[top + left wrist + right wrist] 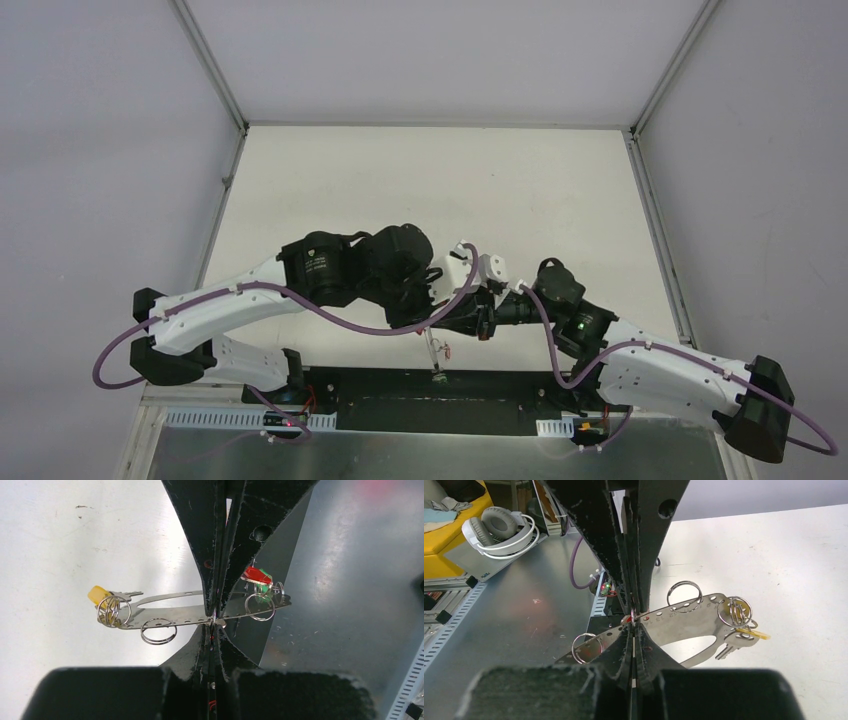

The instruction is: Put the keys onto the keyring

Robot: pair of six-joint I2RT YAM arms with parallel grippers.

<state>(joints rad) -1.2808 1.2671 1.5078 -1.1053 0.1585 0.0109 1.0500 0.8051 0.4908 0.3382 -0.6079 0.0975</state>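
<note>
Closest to the left wrist camera, the left gripper [212, 624] had its fingers pressed together on the keyring [185, 612], a flat grey metal crescent with a row of small holes along its lower band; the right gripper [633, 622] came at it from the opposite side, its fingers also closed together on that band at almost the same spot, so the two sets of fingertips nearly met.

The keyring hung in the air between the arms, roughly level, over the near edge of the table [420, 180]; one end lay above the white top, the other above the black strip between the top and the grey metal sheet [524, 605].

As a holder, the band carried small split rings in its holes; at the end over the white top a cluster of rings held the yellow-tagged key [107, 596], its blade lying along the crescent's upper arc; next along, an empty split ring [158, 631] dangled alone; at the far end a red tag [256, 575] and a green tag [265, 587] hung bunched together on further rings, their keys too hidden to make out.

Beyond the sheet, white headphones [499, 530] rested on a metal block.
</note>
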